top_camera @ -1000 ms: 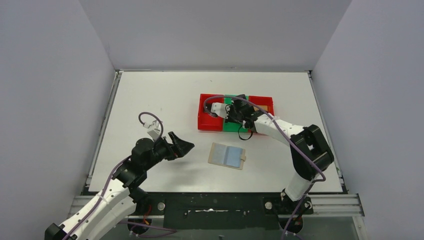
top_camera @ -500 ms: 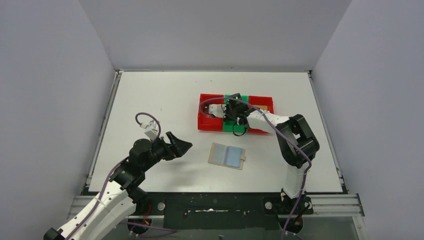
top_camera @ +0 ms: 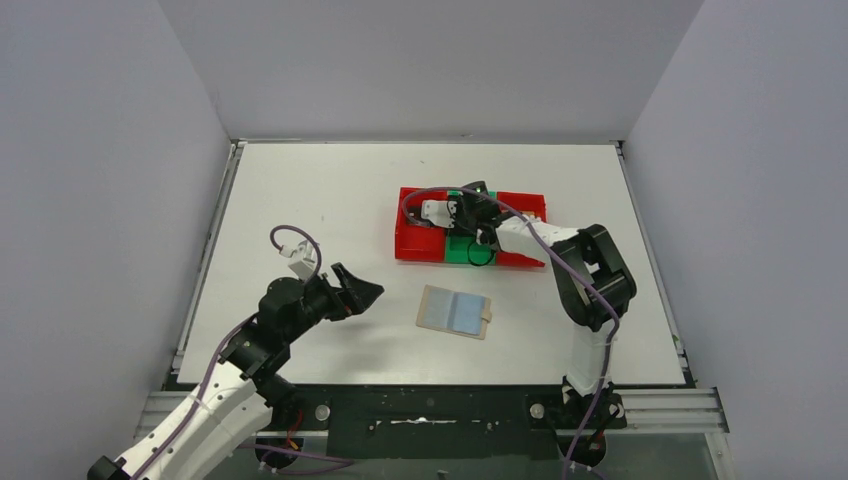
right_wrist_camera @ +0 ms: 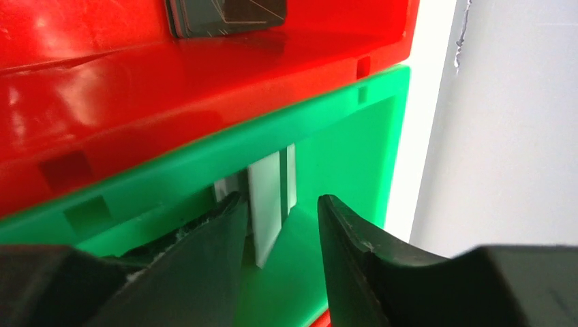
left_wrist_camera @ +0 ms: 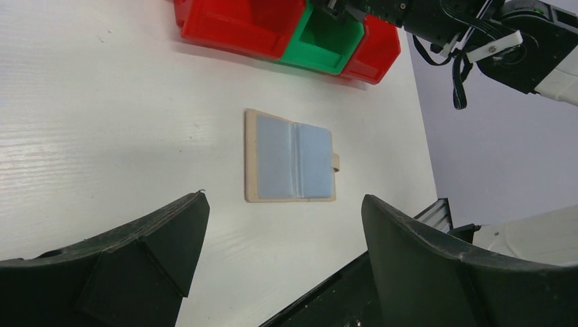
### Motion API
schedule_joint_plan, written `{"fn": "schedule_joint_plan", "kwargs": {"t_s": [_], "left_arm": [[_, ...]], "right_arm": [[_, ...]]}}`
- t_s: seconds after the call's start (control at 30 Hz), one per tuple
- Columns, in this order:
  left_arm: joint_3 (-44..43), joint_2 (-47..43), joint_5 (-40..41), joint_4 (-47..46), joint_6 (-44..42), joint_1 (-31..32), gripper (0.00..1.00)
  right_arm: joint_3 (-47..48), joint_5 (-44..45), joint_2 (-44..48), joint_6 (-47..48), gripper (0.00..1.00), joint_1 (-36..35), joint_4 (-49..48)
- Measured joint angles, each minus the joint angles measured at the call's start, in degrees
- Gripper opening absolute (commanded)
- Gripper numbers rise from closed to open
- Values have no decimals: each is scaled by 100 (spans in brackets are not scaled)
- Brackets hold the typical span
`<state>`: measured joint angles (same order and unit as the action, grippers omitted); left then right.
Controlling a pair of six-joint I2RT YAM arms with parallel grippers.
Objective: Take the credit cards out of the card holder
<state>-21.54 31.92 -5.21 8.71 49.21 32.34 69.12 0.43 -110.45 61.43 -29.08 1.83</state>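
The card holder [top_camera: 455,312] lies open and flat on the table, tan with pale blue inner panels [left_wrist_camera: 293,163]. My left gripper [top_camera: 365,293] hovers to its left, open and empty [left_wrist_camera: 284,208]. My right gripper [top_camera: 470,213] reaches into the green tray [top_camera: 462,248]. In the right wrist view its jaws [right_wrist_camera: 283,201] stand apart, and a white credit card [right_wrist_camera: 266,204] stands on edge between them, close against the left finger [right_wrist_camera: 218,231]. A second white edge [right_wrist_camera: 291,178] shows just behind it. A dark card [right_wrist_camera: 225,15] lies in the neighbouring red tray [right_wrist_camera: 170,75].
A red tray [top_camera: 420,238] and another red tray [top_camera: 525,210] flank the green one in a row at the table's centre right. The right arm [top_camera: 590,280] rises at the right, near the card holder. Grey walls enclose the table.
My right gripper has opened from shut, letting go of the white card in the green tray. The right arm folded in earlier. The left arm has barely moved.
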Motion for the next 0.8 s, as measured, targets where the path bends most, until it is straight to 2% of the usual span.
{"fn": "schedule_joint_plan", "kwargs": {"t_s": [0.1,0.37,0.47,0.53,0.67,0.73,0.8], "left_arm": [[0,52,-2,0,-4,-15,84],[-9,229,-63,0,-17,-15,84],[-55,267,-61,22,-35,-15,85],[-151,295,-35,85,-46,-15,85],[-505,306,313,367,-94,-15,87],[-754,282,614,542,-155,-15,87],[-994,232,955,756,-201,-15,87]], "right_arm": [[2,-118,33,-79,55,31,50],[2,-382,155,-260,60,120,407],[-7,-485,455,-452,66,131,437],[-50,-562,774,-730,79,131,367],[-553,-555,1858,-1703,95,131,-319],[-1054,-457,2656,-2411,99,131,-774],[-1478,-269,3460,-3206,98,138,-1045]]}}
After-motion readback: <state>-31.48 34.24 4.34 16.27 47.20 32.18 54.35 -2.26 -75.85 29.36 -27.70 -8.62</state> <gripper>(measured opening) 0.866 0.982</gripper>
